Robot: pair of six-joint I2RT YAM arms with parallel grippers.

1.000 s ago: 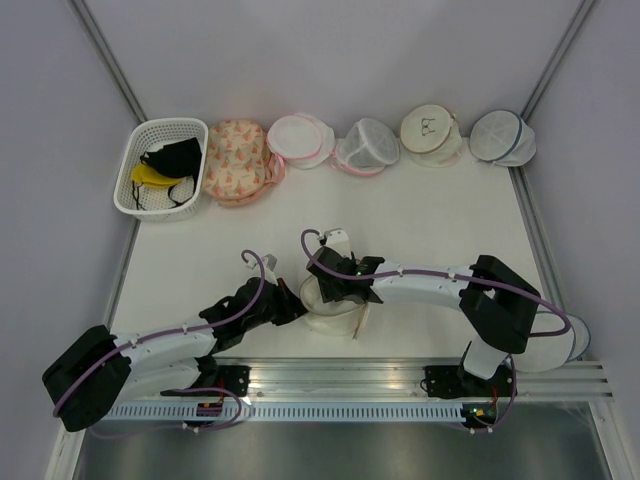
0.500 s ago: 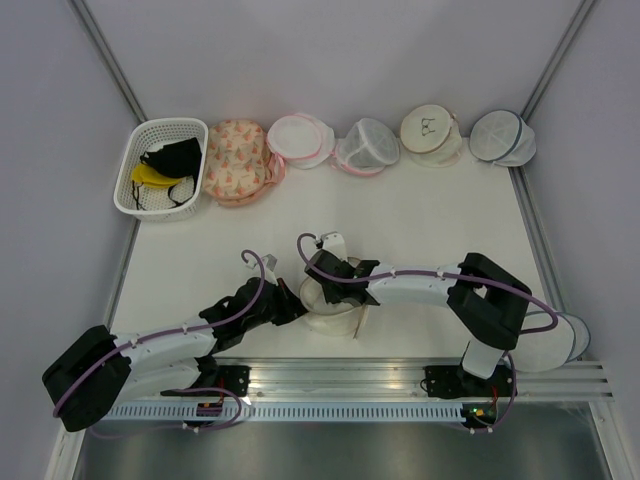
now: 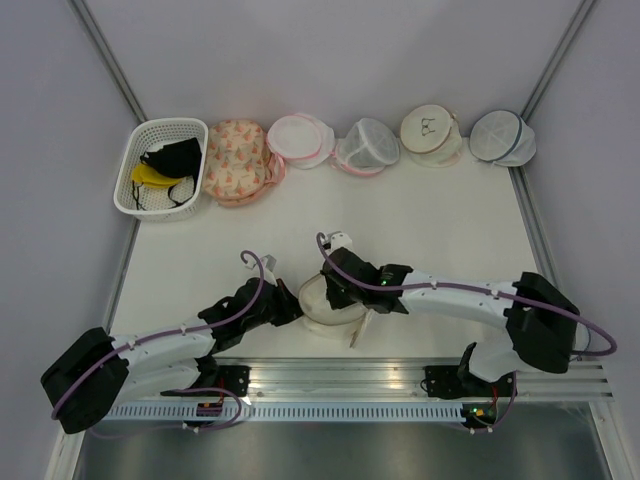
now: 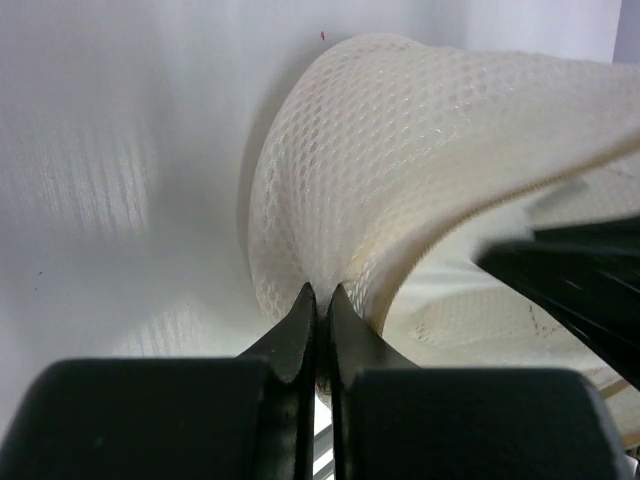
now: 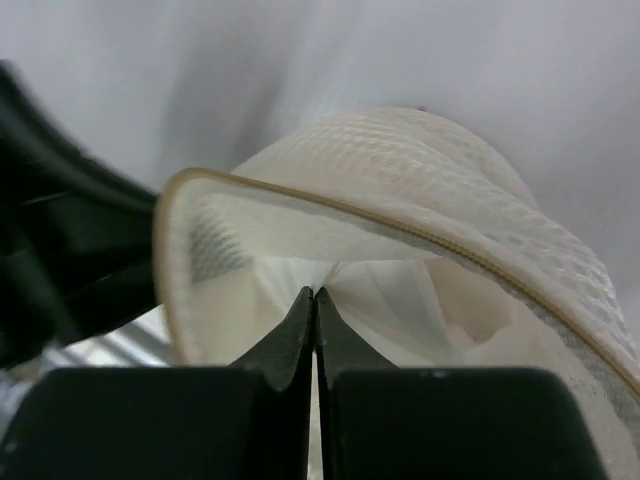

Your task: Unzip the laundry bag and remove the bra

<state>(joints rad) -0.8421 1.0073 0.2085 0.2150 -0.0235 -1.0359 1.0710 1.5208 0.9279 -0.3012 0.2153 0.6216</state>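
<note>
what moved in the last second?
The right arm swung its elbow out to the right and toward the near edge. The right gripper shifted slightly right, pinching white fabric inside the laundry bag. The left gripper stayed clamped on the bag's mesh edge. Back-row pouches unchanged.

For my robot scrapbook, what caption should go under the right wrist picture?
Right hand pinching white fabric inside the open mesh laundry bag.

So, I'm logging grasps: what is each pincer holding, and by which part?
Left pincer holds the laundry bag by its mesh wall near the zip trim; right pincer pinches white fabric inside the open bag, possibly the bra.
</note>
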